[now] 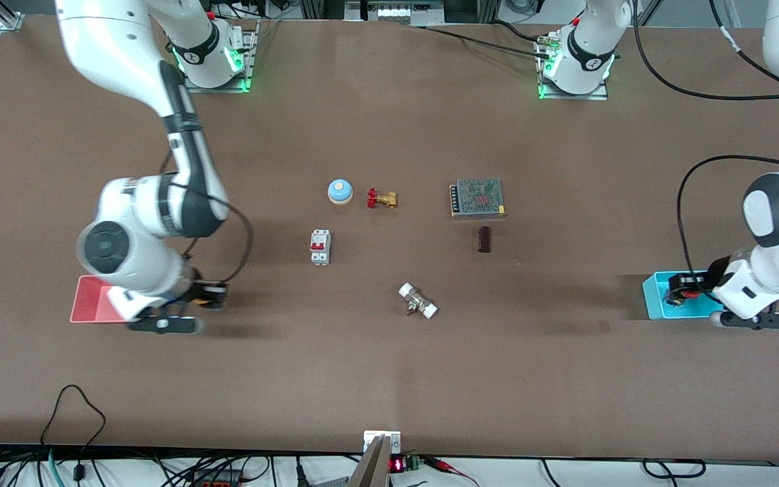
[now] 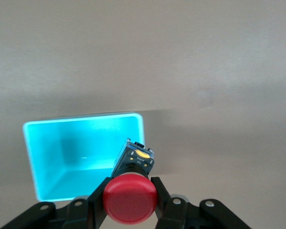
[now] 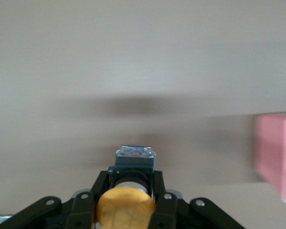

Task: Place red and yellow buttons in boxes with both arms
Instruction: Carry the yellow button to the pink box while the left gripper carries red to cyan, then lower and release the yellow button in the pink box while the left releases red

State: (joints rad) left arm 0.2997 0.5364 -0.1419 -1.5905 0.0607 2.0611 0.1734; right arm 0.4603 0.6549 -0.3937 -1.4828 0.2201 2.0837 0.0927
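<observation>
Left gripper (image 2: 129, 210) clamps red button (image 2: 130, 198) over cyan box (image 2: 43, 157), at its rim. Right gripper (image 3: 125, 210) clamps yellow button (image 3: 126, 208) above bare table (image 1: 389, 365) just beside pink box (image 1: 90, 297). Breaker (image 1: 320, 247), valve (image 1: 382, 199) well apart mid-table.

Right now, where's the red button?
The red button is held in the left gripper over the cyan box, at the left arm's end of the table.
</observation>
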